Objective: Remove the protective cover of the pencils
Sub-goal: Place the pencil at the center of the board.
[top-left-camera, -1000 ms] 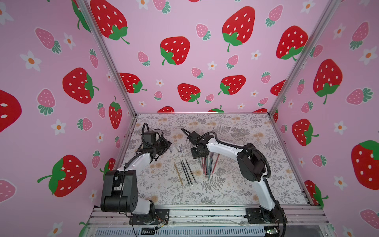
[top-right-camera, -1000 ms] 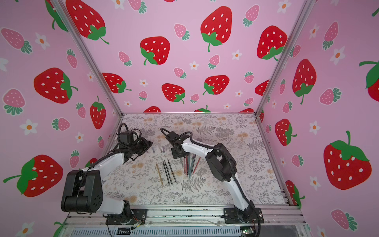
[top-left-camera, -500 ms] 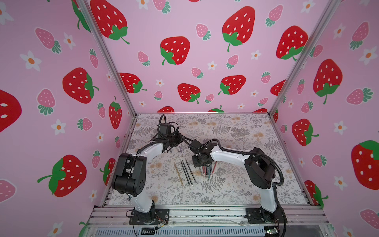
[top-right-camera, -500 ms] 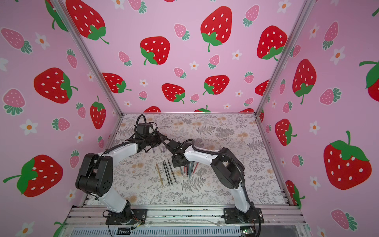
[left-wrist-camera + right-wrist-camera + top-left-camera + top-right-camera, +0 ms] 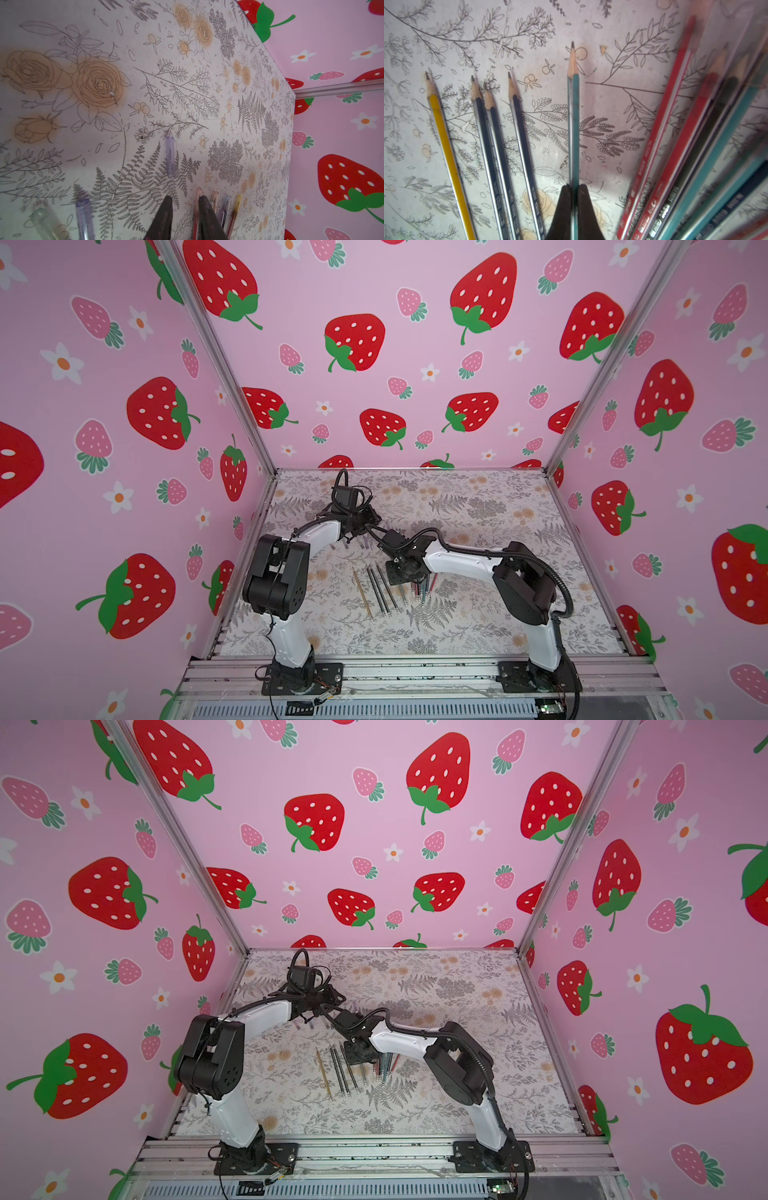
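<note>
Right wrist view: right gripper (image 5: 573,188) pinches a teal pencil (image 5: 573,116), sharpened tip bare. Left gripper (image 5: 185,200) jaws slightly spread, empty, near a loose clear cap (image 5: 170,158).

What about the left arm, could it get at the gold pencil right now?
Probably yes: the gold pencil lies outermost on that arm's side with nothing over it, and the left tool stands open and empty.

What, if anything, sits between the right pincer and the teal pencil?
Nothing visible does: the right pincer is shut directly on the teal pencil, and the dark pencils and red pencils lie apart from it.
</note>
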Motion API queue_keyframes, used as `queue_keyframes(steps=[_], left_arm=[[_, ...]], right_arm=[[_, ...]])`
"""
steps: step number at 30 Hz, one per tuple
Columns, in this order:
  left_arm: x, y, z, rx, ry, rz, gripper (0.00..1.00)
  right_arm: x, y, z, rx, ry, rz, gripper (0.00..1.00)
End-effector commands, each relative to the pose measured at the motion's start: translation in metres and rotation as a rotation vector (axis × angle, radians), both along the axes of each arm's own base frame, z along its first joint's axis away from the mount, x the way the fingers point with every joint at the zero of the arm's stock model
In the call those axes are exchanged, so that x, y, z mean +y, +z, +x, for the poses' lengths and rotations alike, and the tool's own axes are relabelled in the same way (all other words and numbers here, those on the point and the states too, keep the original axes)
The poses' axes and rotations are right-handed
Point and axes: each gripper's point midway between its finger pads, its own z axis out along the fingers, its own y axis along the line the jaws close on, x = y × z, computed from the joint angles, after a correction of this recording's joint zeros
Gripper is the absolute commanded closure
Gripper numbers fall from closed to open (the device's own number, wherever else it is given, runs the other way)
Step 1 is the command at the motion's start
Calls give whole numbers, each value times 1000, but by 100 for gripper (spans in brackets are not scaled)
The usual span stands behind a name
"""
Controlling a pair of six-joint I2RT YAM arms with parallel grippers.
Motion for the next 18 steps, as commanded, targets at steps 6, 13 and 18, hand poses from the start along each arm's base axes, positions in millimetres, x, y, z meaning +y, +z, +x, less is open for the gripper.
queue_keyframes(steps=[6,13,18], left_arm=[[-8,-13,6,43,-32,74,70],[-17,-24,9,69,-55,103,67],[-23,-32,10,87,-72,123,66]], right_arm=[[5,-8,0,13,-16,-4,96],[10,-10,-4,31,0,14,91],[14,0,-2,7,20,46,75]])
